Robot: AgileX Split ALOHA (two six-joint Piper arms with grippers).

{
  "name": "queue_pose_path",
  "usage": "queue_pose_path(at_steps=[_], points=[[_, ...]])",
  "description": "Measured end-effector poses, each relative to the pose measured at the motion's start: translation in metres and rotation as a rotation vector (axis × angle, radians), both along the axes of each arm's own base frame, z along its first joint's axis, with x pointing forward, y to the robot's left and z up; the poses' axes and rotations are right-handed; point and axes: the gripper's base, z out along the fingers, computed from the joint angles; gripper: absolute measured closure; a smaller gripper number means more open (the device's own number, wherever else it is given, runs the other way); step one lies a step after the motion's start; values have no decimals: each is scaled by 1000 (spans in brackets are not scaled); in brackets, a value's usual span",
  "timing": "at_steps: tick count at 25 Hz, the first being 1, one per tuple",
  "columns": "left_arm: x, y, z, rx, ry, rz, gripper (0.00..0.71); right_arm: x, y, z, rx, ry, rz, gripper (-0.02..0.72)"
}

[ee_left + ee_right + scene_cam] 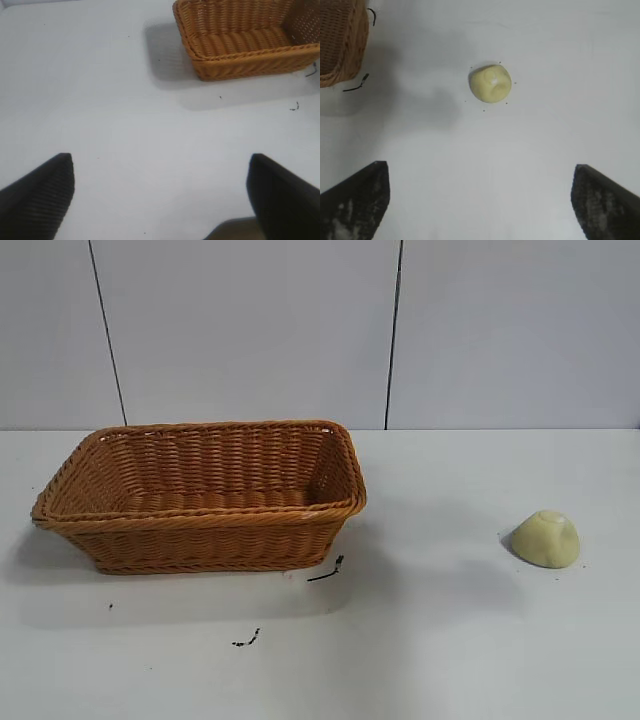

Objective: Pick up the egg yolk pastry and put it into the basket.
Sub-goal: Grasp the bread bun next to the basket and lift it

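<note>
**Right gripper open above the pastry, basket empty**

The right gripper (pixel 480 200) hangs over the table (pixel 560 130) with its two dark fingers (pixel 355 205) spread wide and nothing between them. The egg yolk pastry (pixel 490 83) lies ahead of it on the bare surface, apart from both fingers, a pale yellow lump ringed by a few tiny specks. The left gripper (pixel 160 197) also stands wide open and holds nothing, over bare table with the basket (pixel 240 60) farther off. In the exterior view the pastry (pixel 546 538) rests at the right side of the table (pixel 420 640), well apart from the woven basket (pixel 200 530) at the left. Two small dark scraps (pixel 328 572) lie near the basket's front corner.
</note>
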Motion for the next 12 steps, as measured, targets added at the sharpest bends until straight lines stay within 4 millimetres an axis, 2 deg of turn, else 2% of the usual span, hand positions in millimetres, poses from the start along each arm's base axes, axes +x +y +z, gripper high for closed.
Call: queue_pose_path(at_steps=[5, 12], points=[[0, 0, 0, 0, 0, 0, 14, 39, 2, -49, -5, 141, 0, 25], [0, 0, 0, 0, 0, 0, 14, 67, 7, -112, -16, 253, 17, 25]])
